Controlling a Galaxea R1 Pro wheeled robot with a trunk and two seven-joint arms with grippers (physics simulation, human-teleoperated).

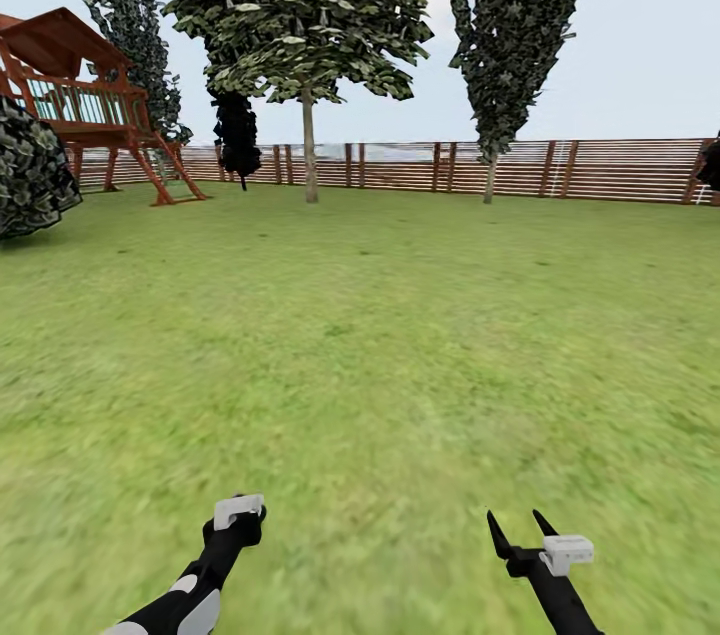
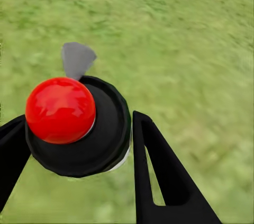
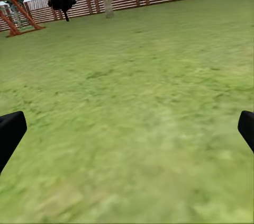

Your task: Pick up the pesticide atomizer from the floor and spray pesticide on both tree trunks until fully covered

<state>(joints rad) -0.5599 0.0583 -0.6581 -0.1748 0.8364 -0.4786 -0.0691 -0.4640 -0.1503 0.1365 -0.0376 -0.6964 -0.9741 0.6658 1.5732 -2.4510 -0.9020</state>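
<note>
Left gripper (image 2: 79,144) jaws pinch the black red-capped pesticide atomizer (image 2: 79,123); right gripper (image 1: 520,527) jaws spread. A jolt while driving the blurry green grass floor (image 1: 400,335) could loosen it.

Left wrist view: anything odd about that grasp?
Nothing looks wrong. The left gripper has its fingers on either side of the pesticide atomizer, seen from above: red cap, black body, grey nozzle. It hangs over the grass with no spill. The right gripper is open and empty.
</note>
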